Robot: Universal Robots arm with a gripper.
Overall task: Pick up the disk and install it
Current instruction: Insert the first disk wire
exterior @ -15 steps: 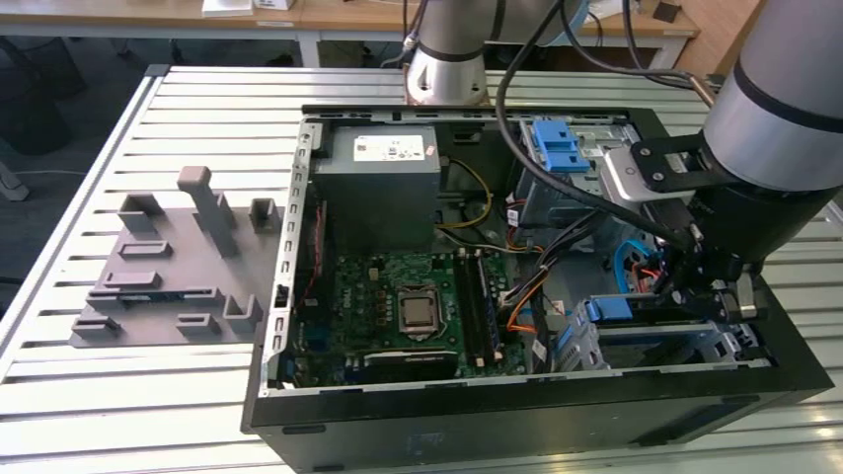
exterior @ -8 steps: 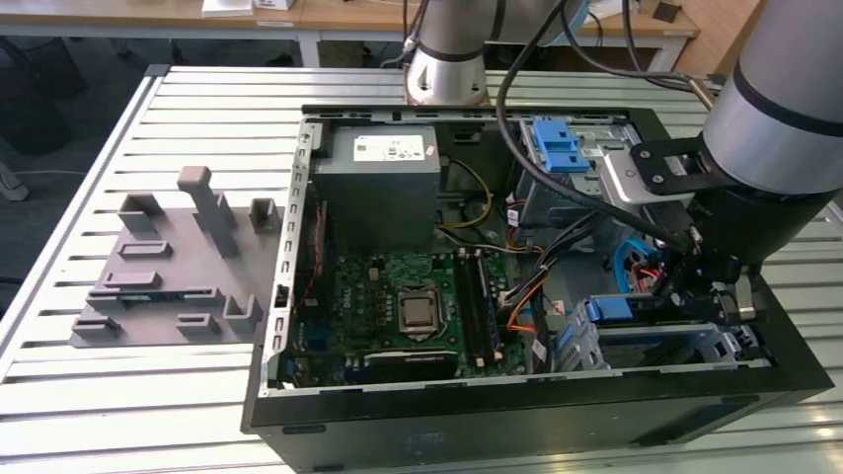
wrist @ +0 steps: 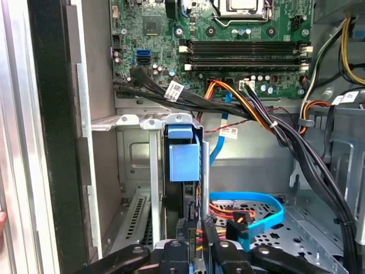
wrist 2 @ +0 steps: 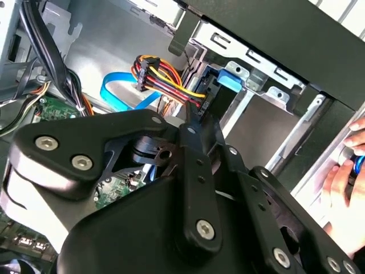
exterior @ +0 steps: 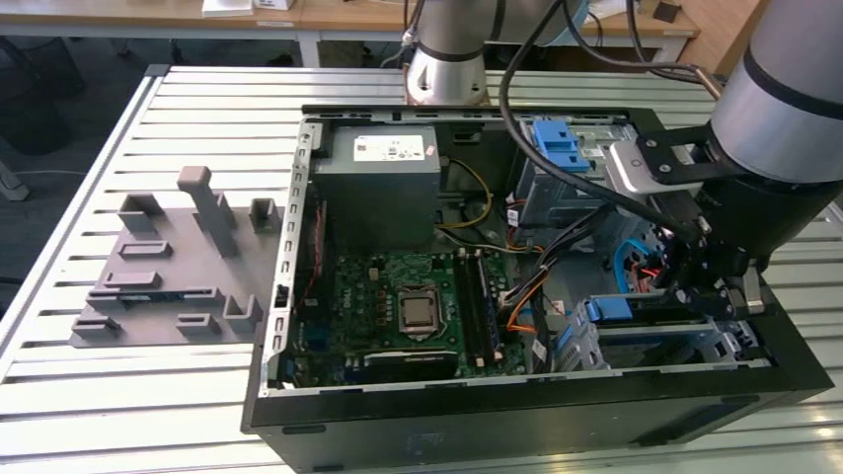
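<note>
Your end effector (wrist: 191, 251) is low inside the open computer case (exterior: 527, 410), at the drive cage (wrist: 142, 123). The disk (wrist: 183, 162) stands on edge in that cage, its blue carrier showing. The jaws appear closed on its end beside the cables, but I cannot tell for sure. The disk looks stiff, rather heavy and fragile; hold it by the blue rails, not the label face.

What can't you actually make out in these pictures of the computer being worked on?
- The disk: first wrist view, its body and label are hidden by the metal bay around it.
- End effector: first wrist view, cut off by the picture's edge; its grip is unclear.
- A hand: second wrist view, cut off at the edge; what it holds is unclear.
</note>
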